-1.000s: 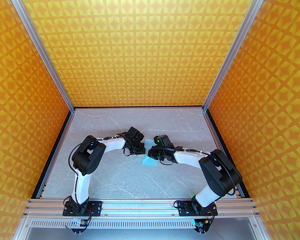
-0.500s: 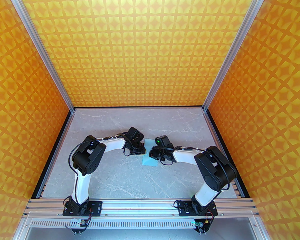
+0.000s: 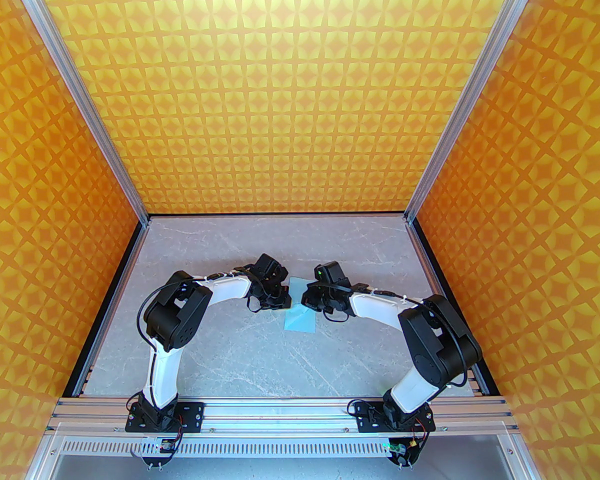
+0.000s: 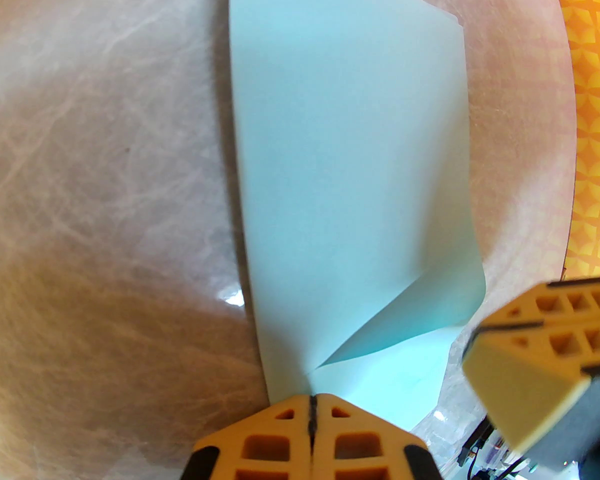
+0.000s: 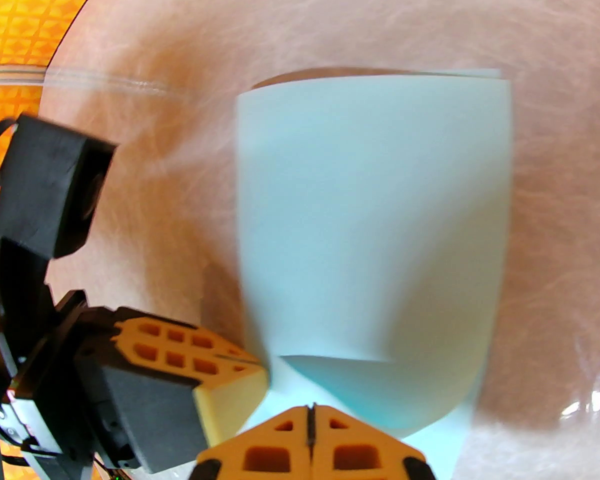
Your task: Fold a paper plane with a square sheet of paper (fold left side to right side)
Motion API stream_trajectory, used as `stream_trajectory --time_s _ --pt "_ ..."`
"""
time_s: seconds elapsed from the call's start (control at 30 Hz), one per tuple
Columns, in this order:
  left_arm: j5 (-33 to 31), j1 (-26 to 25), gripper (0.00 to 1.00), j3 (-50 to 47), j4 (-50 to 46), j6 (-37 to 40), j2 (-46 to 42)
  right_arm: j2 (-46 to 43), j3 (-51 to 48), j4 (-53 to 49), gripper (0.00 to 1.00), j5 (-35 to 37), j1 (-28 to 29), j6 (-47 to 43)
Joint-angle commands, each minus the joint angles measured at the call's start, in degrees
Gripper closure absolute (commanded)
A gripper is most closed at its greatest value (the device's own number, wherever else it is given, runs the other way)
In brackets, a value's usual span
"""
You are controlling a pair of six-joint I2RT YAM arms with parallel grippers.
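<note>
On the table beyond our bases, the sheet of paper lay doubled over, its top layer bulging. Farther on, our left gripper and right gripper met it, fingers pressed together, likely steadying that loose layer for creasing. Whether they pinched it, we couldn't tell.

From above, too small to tell how left end effector and right end effector meet the sheet of paper. Blurred paper edges in right wrist view; top cut off in left.
</note>
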Motion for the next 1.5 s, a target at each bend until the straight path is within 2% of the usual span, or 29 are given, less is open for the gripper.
stream_trajectory --time_s 0.0,0.27,0.47,0.63,0.9,1.23,1.37,1.47 --pt "-3.6 -0.8 1.00 -0.7 -4.4 1.0 2.9 2.0 -1.7 -0.3 1.00 1.0 -0.8 -1.1" --pt "-3.6 -0.8 1.00 -0.8 -4.5 1.0 3.0 2.4 -5.9 2.2 1.00 1.3 -1.3 -0.5" --pt "-3.6 -0.9 1.00 -0.9 -4.4 1.0 3.0 -2.9 -3.9 1.2 0.98 -3.5 -1.2 -2.1" --pt "-3.6 -0.9 1.00 -0.8 -4.2 0.9 3.1 -5.5 -4.3 3.1 1.00 -6.2 0.5 0.3" --pt "-3.6 -0.9 1.00 -0.8 -4.4 1.0 3.2 0.2 -5.3 8.7 1.00 -7.8 2.3 3.2" --pt "-3.9 -0.9 1.00 -0.4 -4.8 1.1 2.8 3.6 -7.8 8.3 1.00 -4.4 2.3 3.2" --pt "-5.2 -0.6 0.95 -0.5 -5.4 1.0 -0.4 3.6 -8.5 8.6 1.00 -4.4 2.3 3.3" --pt "-5.7 -0.5 0.90 -2.1 -3.5 0.1 -5.9 3.5 -8.7 8.8 1.00 -4.4 2.3 3.3"
